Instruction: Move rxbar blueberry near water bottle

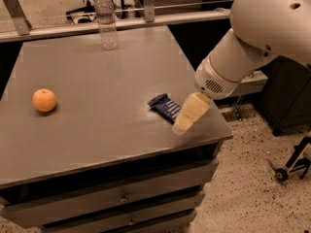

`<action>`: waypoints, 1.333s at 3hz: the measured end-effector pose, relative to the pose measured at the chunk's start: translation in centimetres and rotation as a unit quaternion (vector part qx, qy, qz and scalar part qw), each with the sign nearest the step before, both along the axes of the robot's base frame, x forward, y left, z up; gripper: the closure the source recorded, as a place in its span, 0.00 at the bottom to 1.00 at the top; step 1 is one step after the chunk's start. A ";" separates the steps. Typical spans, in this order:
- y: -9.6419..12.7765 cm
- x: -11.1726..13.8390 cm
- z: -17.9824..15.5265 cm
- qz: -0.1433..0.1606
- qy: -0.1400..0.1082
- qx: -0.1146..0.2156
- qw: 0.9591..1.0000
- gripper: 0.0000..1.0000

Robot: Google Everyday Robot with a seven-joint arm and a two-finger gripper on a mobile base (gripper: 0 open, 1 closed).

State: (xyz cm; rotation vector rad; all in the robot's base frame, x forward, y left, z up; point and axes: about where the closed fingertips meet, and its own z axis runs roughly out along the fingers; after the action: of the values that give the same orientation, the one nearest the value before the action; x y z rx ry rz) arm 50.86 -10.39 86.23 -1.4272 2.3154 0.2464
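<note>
The rxbar blueberry (166, 108), a flat dark navy bar with pale lettering, lies on the grey table (107, 81) near its right front part. The gripper (181, 126), cream-coloured at the end of a white arm (252, 38) coming in from the upper right, hangs just right of the bar and covers its right end. The water bottle (106, 19), clear with a white cap and a pale label, stands upright at the table's far edge, well behind the bar.
An orange (44, 100) sits on the left of the table. Drawers (121, 198) run below the table top. A metal rail (146, 18) runs behind the table. A dark cabinet (286, 96) and a wheeled base (291, 164) stand on the floor to the right.
</note>
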 end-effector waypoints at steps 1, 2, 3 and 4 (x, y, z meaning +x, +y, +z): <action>1.9 0.6 -1.3 -0.004 -0.009 0.023 1.000 0.00; 3.4 1.4 -2.9 -0.015 -0.013 0.039 0.999 0.03; 3.8 1.8 -3.8 -0.030 -0.006 0.046 0.998 0.34; 3.8 2.0 -3.8 -0.036 -0.003 0.049 0.998 0.65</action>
State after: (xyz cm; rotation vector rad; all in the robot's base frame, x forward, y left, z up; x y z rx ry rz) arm 52.82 -6.58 82.44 -1.2939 2.3109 0.3290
